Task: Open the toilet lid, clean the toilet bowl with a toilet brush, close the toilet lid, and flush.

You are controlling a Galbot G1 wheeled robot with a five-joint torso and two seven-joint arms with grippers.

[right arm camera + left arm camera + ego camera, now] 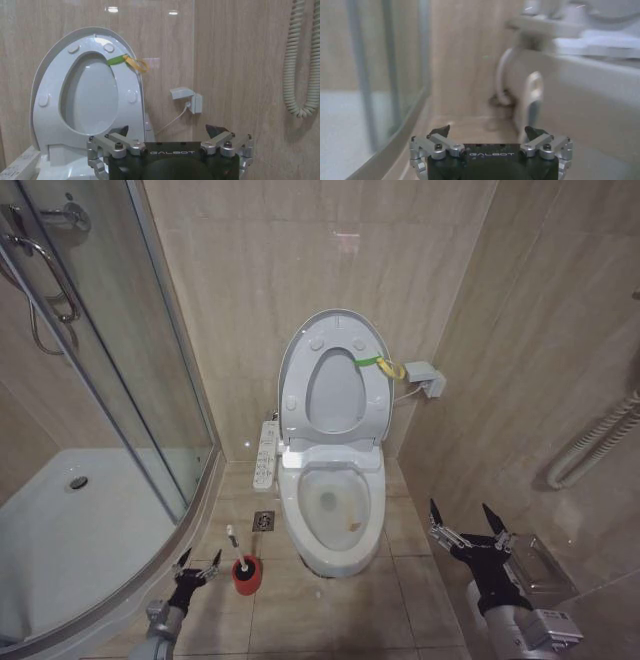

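The left pincer [197, 565] hung low over the floor tiles [330, 610], its fingers spread wide and holding nothing, just beside the brush [240, 555] and to that brush's left. In the left wrist view the same pincer [489, 132] stood open, with the side of the bowl [580, 97] ahead of it and the shower glass [380, 67] on the other side.

The brush stood upright in its red holder [247, 577] on the floor, its white handle tilted toward the shower, near the bowl's [335, 505] front left and close to the floor drain [263, 521].

The right pincer [470, 525] was held off to the right of the bowl, well apart from it, near the side wall; its fingers were also spread wide and empty. From the right wrist, that pincer [169, 131] faced the raised lid [45, 90].

The lid [295, 345] stood upright against the back wall with the seat [335, 430] raised against it, a yellow-green band [385, 366] tied at its right edge. The bowl lay open below, with a brownish stain on the inside. A long remote panel [266, 455] hung at the bowl's left.
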